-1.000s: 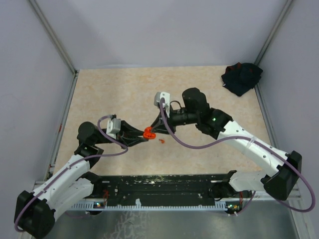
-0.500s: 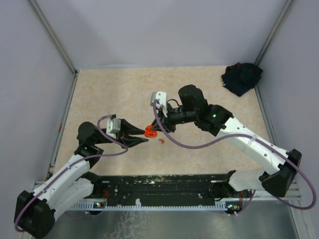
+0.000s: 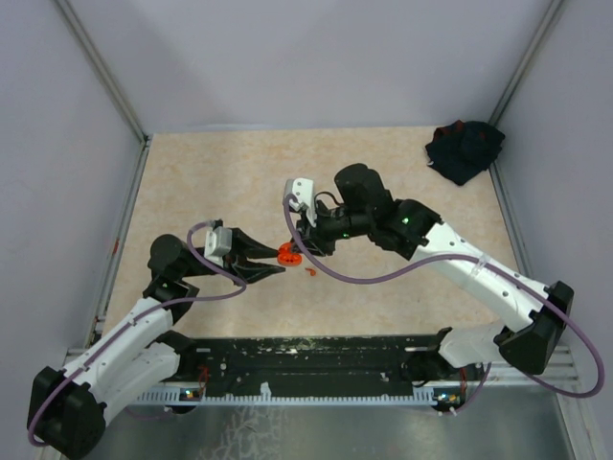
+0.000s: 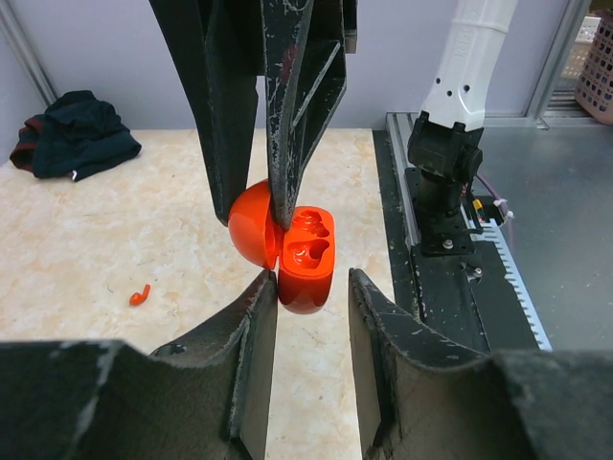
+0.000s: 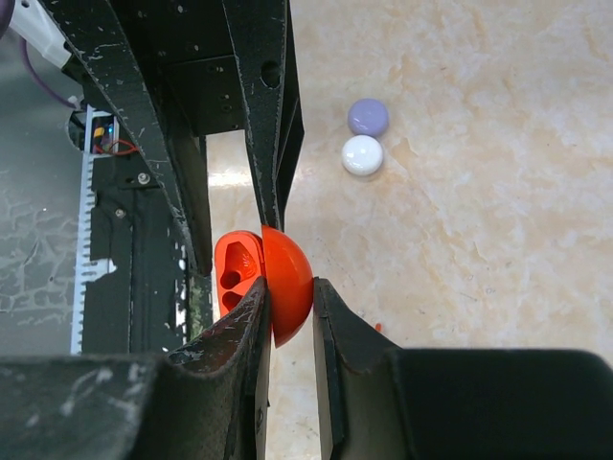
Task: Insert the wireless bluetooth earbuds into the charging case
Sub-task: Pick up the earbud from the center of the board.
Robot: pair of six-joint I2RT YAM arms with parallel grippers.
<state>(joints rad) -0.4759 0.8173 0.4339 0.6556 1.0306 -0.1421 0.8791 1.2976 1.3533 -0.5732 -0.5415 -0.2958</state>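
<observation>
Counter [image 3: 211, 182]: both arms reach inward, elbows out, meeting mid-counter, side walls well away. R arm stretched long, wrist bent down; L arm folded short. Dark cloth [image 3: 465, 149] sits in far-R corner, well apart. R gripper [image 5: 290, 287] clamps domed lid of open orange charging case [image 4: 305, 257], held off the counter. L gripper [image 4: 313, 283] jaws narrowly apart, flanking case base. Lavender disc [image 5: 368, 116] + white disc [image 5: 362, 155] just beside each other. Orange earbud [image 4: 140, 294] lies loose on counter near grippers.
</observation>
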